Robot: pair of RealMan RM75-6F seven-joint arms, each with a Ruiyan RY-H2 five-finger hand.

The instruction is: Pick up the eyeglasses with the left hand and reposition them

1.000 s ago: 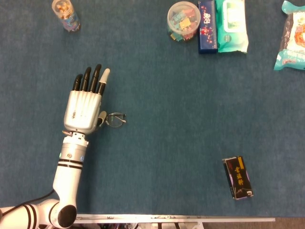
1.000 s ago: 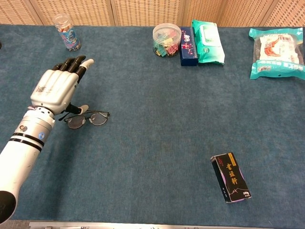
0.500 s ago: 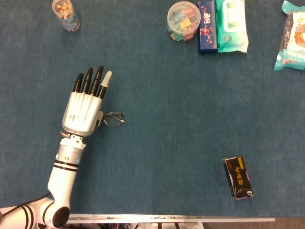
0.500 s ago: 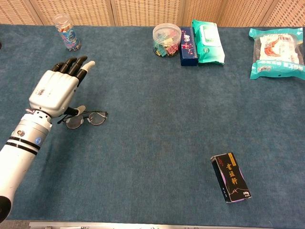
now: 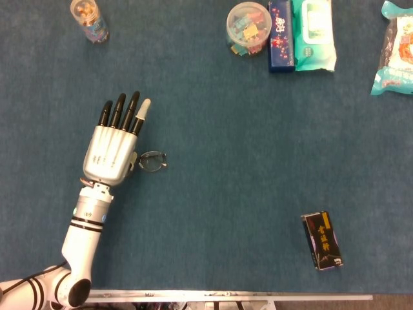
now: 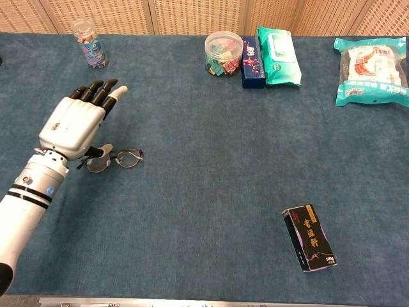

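Lying on the blue felt-covered table, the thin wire-framed round eyeglasses are partly covered by the white left hand; fingers are extended, nothing is gripped. Grasping, lifting and repositioning are judged outstanding.

eyeglasses just right of left hand, on table
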